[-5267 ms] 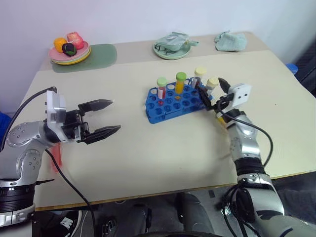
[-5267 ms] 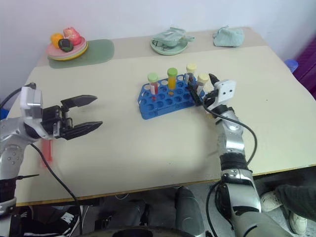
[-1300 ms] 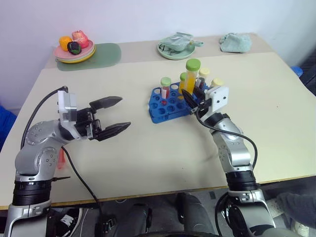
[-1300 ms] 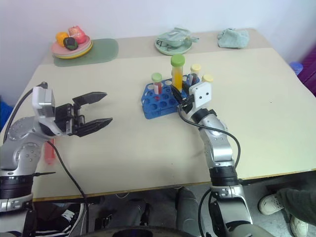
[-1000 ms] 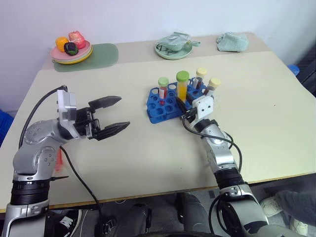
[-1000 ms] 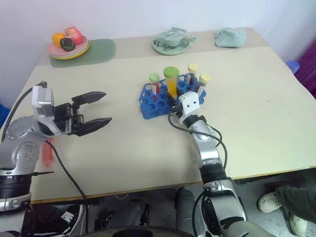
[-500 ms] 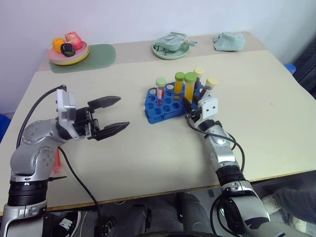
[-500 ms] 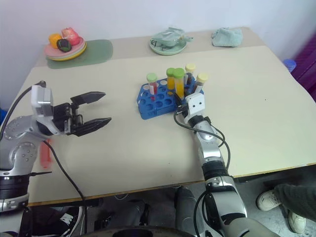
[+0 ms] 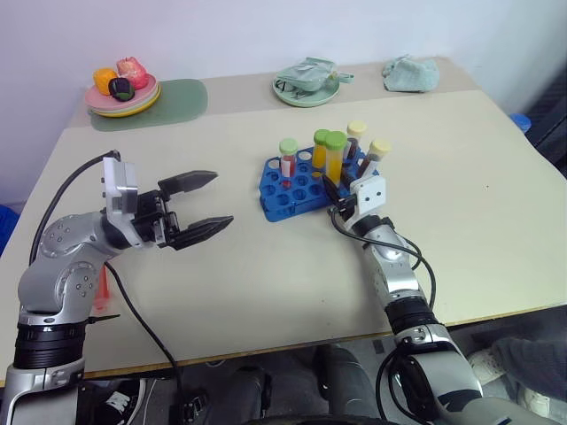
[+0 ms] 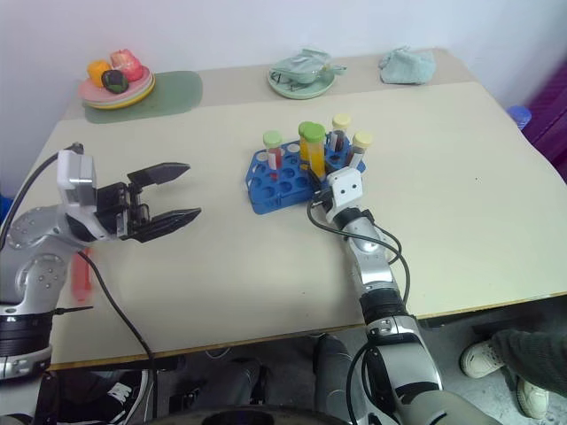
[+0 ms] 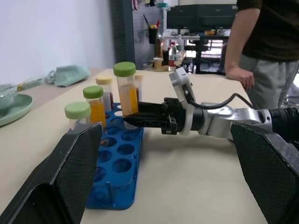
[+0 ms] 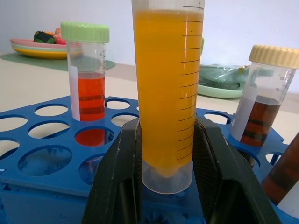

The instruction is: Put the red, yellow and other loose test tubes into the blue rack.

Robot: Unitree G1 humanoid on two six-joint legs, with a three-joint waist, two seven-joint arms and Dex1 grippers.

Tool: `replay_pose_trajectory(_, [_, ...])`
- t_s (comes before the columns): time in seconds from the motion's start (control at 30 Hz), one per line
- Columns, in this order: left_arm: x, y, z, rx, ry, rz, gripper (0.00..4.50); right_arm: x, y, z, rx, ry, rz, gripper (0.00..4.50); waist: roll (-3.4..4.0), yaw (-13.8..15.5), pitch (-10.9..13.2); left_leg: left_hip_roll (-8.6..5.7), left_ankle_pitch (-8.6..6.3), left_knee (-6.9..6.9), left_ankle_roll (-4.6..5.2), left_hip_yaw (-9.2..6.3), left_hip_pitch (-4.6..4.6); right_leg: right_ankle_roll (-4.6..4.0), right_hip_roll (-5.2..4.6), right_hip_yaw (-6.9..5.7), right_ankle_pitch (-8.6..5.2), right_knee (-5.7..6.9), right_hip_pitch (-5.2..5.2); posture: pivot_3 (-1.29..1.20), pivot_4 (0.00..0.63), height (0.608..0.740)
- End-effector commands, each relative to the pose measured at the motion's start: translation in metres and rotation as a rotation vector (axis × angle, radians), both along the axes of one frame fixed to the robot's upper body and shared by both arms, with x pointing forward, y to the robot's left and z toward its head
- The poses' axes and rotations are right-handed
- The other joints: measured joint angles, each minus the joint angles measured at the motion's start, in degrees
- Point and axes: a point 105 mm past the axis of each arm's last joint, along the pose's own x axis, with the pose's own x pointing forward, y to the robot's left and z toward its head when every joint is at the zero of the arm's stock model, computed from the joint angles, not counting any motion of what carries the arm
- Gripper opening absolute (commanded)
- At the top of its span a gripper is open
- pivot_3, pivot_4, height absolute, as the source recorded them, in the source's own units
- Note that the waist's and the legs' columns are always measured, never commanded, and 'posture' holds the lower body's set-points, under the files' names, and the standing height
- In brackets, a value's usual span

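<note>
At the near left of the table [image 9: 266, 283], the left gripper [image 9: 205, 205] is held level above the bare top, its two black fingers spread wide and pointing toward the rack, nothing between them. A red tube [image 9: 104, 282] lies on the table behind that arm, partly hidden. Farther in, the right gripper [image 9: 332, 188] is stretched forward at the near edge of the blue rack [image 9: 282, 197], its fingers clamped on the lower part of an orange tube [image 12: 167, 93] with a green cap [image 9: 336, 140]. That tube is held upright, cap up, its rounded base just above the rack's holes. Four more capped tubes stand in the rack's back rows, the rightmost one leaning to the right.
</note>
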Motion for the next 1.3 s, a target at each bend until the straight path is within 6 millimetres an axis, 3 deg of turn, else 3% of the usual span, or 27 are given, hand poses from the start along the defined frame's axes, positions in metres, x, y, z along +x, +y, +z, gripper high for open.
replay_pose_trajectory(0.03, [-0.005, 0.002, 0.014, 0.009, -0.056, 0.002, 4.5, 0.0, 0.002, 0.01, 0.023, -0.039, 0.006, 0.83, 0.0, 0.0, 0.0, 0.0, 0.0, 0.0, 0.0, 0.0, 0.0, 0.0, 0.0, 0.0, 0.0, 0.0, 0.0, 0.0, 0.15, 0.74])
replay_pose_trajectory(0.37, [-0.005, 0.005, 0.013, 0.013, -0.056, 0.004, 4.5, 0.003, 0.003, 0.007, 0.077, -0.007, 0.009, 0.83, 0.0, 0.0, 0.0, 0.0, 0.0, 0.0, 0.0, 0.0, 0.01, 0.0, 0.0, 0.0, 0.0, 0.0, 0.0, 0.0, 0.15, 0.74])
replay_pose_trajectory(0.57, [-0.006, 0.007, 0.013, 0.017, -0.055, 0.006, 4.5, 0.002, 0.0, 0.008, 0.129, 0.013, 0.042, 3.68, 0.01, 0.0, 0.0, 0.0, 0.0, 0.0, 0.0, 0.0, 0.01, 0.0, 0.0, 0.0, 0.0, 0.0, 0.0, 0.0, 0.15, 0.74])
replay_pose_trajectory(0.6, [-0.006, 0.007, 0.012, 0.017, -0.055, 0.006, 4.5, 0.002, 0.0, 0.008, 0.123, 0.01, 0.042, 4.32, 0.01, 0.0, 0.0, 0.0, 0.0, 0.0, 0.0, 0.0, 0.01, 0.0, 0.0, 0.0, 0.0, 0.0, 0.0, 0.0, 0.15, 0.74])
replay_pose_trajectory(0.63, [-0.006, 0.007, 0.012, 0.017, -0.054, 0.006, 4.5, 0.001, 0.001, 0.009, 0.111, 0.004, 0.044, 4.42, 0.01, 0.0, 0.0, 0.0, 0.0, 0.0, 0.0, 0.0, 0.01, 0.0, 0.0, 0.0, 0.0, 0.0, 0.0, 0.0, 0.15, 0.74])
replay_pose_trajectory(0.9, [-0.007, 0.009, 0.009, 0.017, -0.051, 0.007, 4.5, -0.012, -0.015, 0.019, 0.055, -0.027, 0.112, 4.42, 0.02, 0.1, 0.0, 0.0, 0.0, 0.0, 0.0, 0.0, 0.0, 0.0, 0.0, 0.0, 0.0, 0.0, 0.0, 0.0, 0.15, 0.74])
replay_pose_trajectory(1.2, [-0.015, 0.016, 0.008, 0.023, -0.04, 0.021, 4.5, -0.06, -0.051, 0.037, -0.028, -0.01, 0.188, 4.42, 0.02, 0.7, 0.0, 0.0, -0.01, 0.01, 0.01, 0.01, -0.01, 0.0, -0.01, 0.03, 0.0, -0.02, 0.01, 0.0, 0.15, 0.74])
replay_pose_trajectory(1.3, [-0.016, 0.017, 0.008, 0.023, -0.032, 0.032, 4.5, -0.076, -0.071, 0.059, -0.008, 0.02, 0.247, 4.42, 0.06, 1.4, 0.0, -0.01, -0.02, 0.01, 0.02, 0.05, -0.02, 0.0, -0.01, 0.05, 0.0, -0.04, 0.02, 0.0, 0.15, 0.74])
